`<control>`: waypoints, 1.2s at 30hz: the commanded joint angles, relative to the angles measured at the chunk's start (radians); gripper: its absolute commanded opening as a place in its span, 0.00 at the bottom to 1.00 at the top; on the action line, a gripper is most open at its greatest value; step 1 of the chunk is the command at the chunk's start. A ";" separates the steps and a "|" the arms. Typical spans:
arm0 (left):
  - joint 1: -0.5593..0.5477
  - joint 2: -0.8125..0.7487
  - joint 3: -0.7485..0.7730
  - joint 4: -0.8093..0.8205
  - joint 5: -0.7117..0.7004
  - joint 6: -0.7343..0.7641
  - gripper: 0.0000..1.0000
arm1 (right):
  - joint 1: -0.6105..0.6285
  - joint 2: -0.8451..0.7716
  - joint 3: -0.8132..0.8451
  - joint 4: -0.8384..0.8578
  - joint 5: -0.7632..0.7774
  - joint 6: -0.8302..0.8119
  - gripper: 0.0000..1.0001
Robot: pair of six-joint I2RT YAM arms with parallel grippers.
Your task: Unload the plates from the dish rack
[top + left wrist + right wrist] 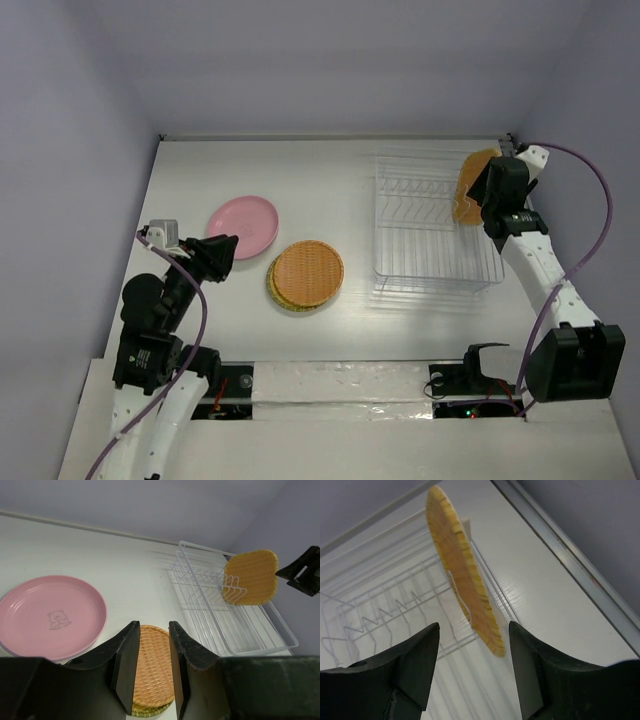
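The white wire dish rack [432, 225] stands at the right. A rounded-square orange plate [470, 186] stands upright in its far right slot; it also shows in the left wrist view [252, 575] and the right wrist view [460, 565]. My right gripper [474, 645] is open, its jaws on either side of this plate's near edge, not touching. A pink plate [245, 224] lies flat at the left. A round orange woven plate [308, 272] lies on top of a greenish woven one. My left gripper [151, 645] is open and empty above the table, between these.
The enclosure's walls run close along the left, back and right sides. The rack [235, 615] holds no other plate. The right wall's metal edge strip [570, 565] runs just beyond the rack.
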 commanded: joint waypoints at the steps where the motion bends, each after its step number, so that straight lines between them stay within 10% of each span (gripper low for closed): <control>1: -0.044 -0.034 -0.002 0.035 -0.018 0.003 0.27 | -0.031 0.021 0.024 0.048 -0.013 0.009 0.63; 13: -0.128 -0.123 0.004 0.020 -0.065 0.003 0.31 | -0.075 0.287 0.229 -0.069 -0.061 -0.002 0.60; 27: -0.165 -0.165 0.009 0.011 -0.093 0.001 0.33 | -0.075 0.348 0.266 -0.095 0.042 -0.151 0.09; 36: -0.165 -0.161 0.007 0.012 -0.101 -0.003 0.33 | -0.075 0.261 0.311 -0.093 0.013 -0.237 0.00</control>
